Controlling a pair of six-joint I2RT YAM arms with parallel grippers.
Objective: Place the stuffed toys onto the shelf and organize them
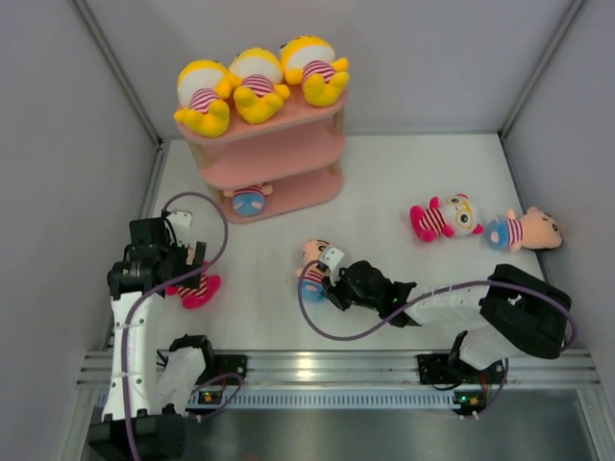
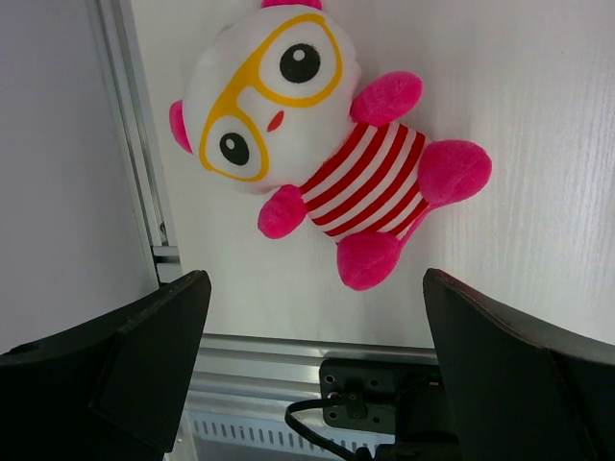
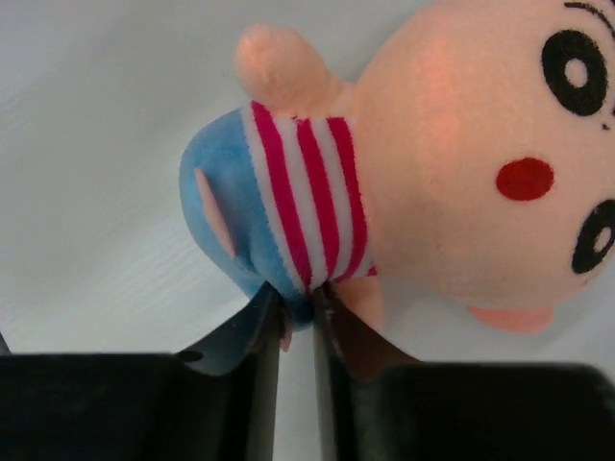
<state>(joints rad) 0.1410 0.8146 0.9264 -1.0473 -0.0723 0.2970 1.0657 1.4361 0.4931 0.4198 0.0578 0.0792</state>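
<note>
The pink shelf (image 1: 288, 144) stands at the back left. Three yellow toys (image 1: 258, 82) lie on its top board, and a blue-bottomed toy (image 1: 249, 201) lies on its bottom tier. My right gripper (image 1: 322, 274) is shut on the body of a peach-faced toy (image 3: 384, 182) with a blue bottom, near the table's middle. My left gripper (image 1: 178, 264) is open above a pink-limbed toy (image 2: 317, 144) with yellow glasses, which lies on the table at the front left. Another pink-limbed toy (image 1: 444, 218) and another peach-faced toy (image 1: 524, 230) lie at the right.
Grey walls (image 1: 67, 144) close in the left, back and right sides. An aluminium rail (image 1: 327, 365) runs along the near edge by the arm bases. Purple cables (image 1: 207, 206) loop from both arms.
</note>
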